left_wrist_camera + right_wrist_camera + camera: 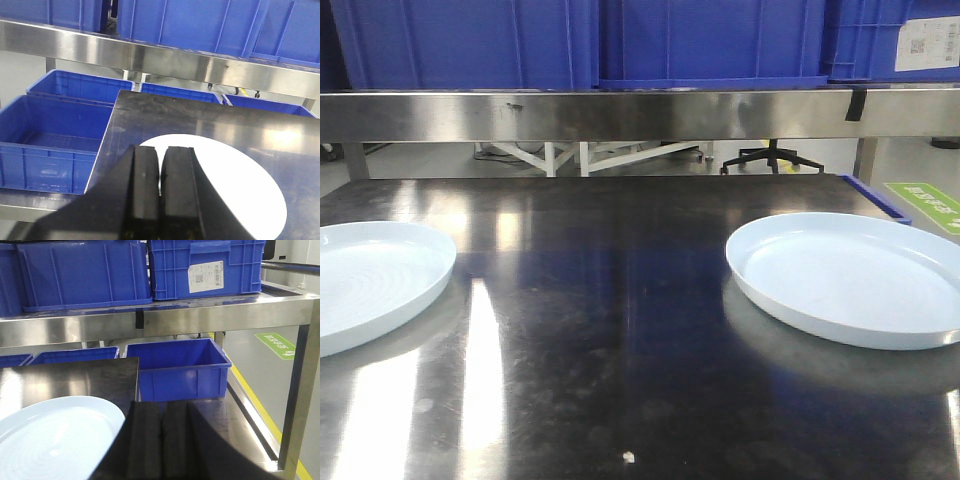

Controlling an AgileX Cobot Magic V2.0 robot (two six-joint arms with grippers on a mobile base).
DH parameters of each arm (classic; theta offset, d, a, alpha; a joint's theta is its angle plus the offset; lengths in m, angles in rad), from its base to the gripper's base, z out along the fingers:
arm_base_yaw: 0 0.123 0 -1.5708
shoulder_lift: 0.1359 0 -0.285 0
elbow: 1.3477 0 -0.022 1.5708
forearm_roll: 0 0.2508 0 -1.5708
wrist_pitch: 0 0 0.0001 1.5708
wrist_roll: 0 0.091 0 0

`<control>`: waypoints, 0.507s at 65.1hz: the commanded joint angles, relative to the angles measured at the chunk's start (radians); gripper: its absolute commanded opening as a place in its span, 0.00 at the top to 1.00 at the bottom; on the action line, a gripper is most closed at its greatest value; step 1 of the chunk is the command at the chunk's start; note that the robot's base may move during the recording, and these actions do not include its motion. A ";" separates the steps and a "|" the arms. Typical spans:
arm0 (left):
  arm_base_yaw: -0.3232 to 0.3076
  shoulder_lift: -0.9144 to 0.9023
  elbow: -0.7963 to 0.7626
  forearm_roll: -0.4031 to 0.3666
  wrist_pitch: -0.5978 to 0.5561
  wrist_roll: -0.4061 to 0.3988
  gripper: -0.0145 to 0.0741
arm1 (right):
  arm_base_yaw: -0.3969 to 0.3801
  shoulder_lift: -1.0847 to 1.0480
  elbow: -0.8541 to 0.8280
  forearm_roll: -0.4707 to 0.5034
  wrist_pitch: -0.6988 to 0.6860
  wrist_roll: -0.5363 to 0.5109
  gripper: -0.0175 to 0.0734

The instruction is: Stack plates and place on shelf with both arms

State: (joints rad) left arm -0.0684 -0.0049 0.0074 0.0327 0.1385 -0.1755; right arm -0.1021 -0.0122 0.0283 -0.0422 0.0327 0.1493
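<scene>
Lying apart on the steel table [620, 330], left plate [370, 280] and right plate [850, 275] are yet unstacked; left gripper [160, 152] and right gripper [161, 410], closed empty, must be opened for one rim.

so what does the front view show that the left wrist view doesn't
Only the front view: the right plate, set apart from the other on the dark table, and an office chair base behind. Only the left wrist view: the left gripper, jaws shut and empty, and blue bins beside the table. Both: the left plate, the steel shelf and blue crates on it.
</scene>
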 commanded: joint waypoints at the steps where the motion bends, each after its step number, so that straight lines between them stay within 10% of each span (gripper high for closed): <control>1: -0.005 -0.018 0.003 -0.010 -0.086 -0.004 0.74 | 0.001 -0.010 0.001 -0.010 -0.097 -0.006 0.76; 19: -0.005 -0.006 -0.072 0.002 -0.067 -0.004 0.74 | 0.001 -0.010 0.001 -0.010 -0.097 -0.006 0.76; 33: -0.005 0.246 -0.540 0.122 0.393 -0.004 0.74 | 0.001 -0.010 0.001 -0.010 -0.097 -0.006 0.76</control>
State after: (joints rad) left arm -0.0684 0.1189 -0.3207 0.0990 0.4298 -0.1755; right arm -0.1021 -0.0122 0.0283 -0.0422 0.0327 0.1493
